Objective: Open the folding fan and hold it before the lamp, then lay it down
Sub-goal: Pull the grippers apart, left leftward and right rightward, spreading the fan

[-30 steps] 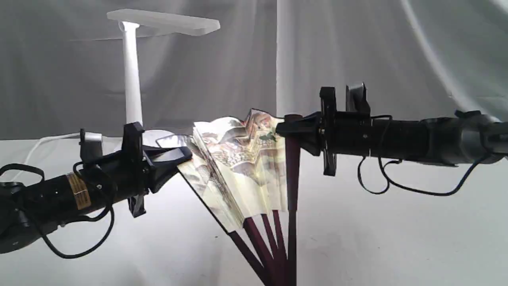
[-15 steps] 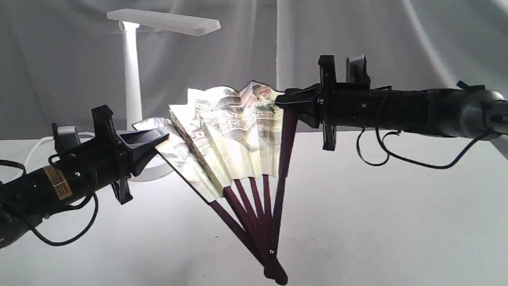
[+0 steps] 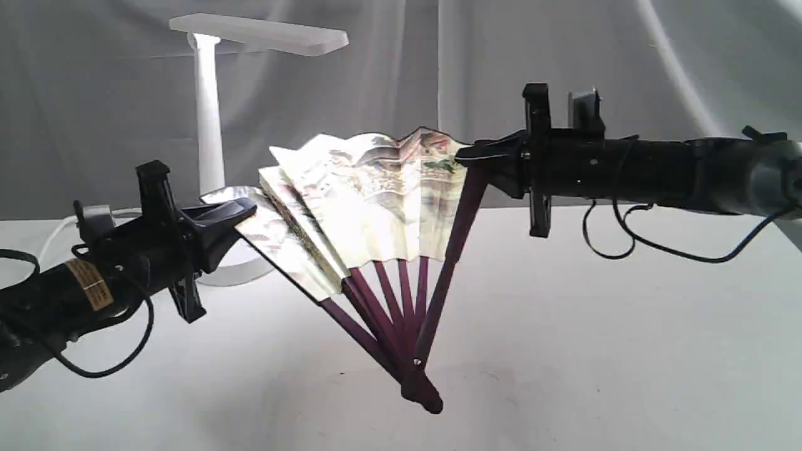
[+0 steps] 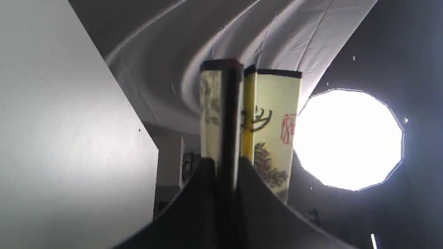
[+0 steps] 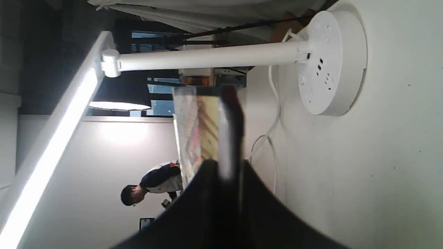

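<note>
The lamp (image 3: 208,125) stands toward the far left corner of the bench (image 3: 595,351), just behind the left claw (image 3: 243,212); its slim white plastic stem rises upright to a flat rectangular head, its round base carries sockets, and a white cord (image 3: 57,233) trails toward the left edge; a creased pale cloth backdrop (image 3: 626,75) hangs along the far edge; the left wrist view catches a bright many-sided studio light (image 4: 347,138) beyond the fan, and the right wrist view a person (image 5: 152,183) in the room past the lamp; the folding fan (image 3: 369,188) hangs over the bench's middle, partly spread between the two claws, in front of the lamp and, in the exterior view, right of its stem; the left claw is clamped on the left outer guard, the right claw (image 3: 467,156) on the top of the right maroon guard; the metal pivot (image 3: 417,361) sits lowest, and whether the tip below it touches the bench I cannot tell; open matte white surface spreads toward the right and near edges; the leaf is pleated cream paper, painted, black-edged, bright where light strikes; the ribs are smooth dark maroon wood.
</note>
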### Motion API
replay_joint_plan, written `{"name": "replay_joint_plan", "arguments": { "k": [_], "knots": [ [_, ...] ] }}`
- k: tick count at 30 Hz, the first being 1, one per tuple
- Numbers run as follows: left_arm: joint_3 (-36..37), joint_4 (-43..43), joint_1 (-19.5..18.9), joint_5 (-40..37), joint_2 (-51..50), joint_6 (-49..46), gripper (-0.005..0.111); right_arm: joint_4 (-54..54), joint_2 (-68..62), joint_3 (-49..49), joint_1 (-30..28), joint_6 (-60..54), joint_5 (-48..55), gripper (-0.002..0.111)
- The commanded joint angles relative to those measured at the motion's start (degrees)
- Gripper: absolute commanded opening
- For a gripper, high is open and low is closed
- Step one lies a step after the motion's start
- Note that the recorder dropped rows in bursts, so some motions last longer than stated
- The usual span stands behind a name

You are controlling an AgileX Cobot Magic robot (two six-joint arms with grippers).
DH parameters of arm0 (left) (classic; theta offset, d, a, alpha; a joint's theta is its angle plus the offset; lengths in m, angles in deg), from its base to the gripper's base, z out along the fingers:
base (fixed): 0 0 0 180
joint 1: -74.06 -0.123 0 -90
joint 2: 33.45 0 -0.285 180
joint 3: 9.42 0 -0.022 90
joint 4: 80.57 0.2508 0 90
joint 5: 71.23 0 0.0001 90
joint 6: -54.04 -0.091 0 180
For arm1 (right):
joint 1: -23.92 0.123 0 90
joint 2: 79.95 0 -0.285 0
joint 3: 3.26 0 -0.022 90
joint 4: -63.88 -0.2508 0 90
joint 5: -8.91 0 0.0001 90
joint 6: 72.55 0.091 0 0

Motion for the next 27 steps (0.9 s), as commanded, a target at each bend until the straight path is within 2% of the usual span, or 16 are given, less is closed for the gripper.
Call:
{"name": "replay_joint_plan", "arguments": {
  "k": [1,14,27],
  "knots": [
    [-0.25,-2.00,-1.59,-0.38,0.59,1.53,0.000,1.48,0.52,0.13,-2.49,-0.11,3.55,0.000],
    [-0.25,5.86,-9.03,0.11,0.59,1.91,0.000,3.49,0.00,0.13,-8.83,-1.83,3.55,0.000],
    [-0.25,8.70,-10.43,2.24,0.59,2.40,0.000,1.26,-4.34,0.13,-14.31,-6.10,3.55,0.000]
  ]
}}
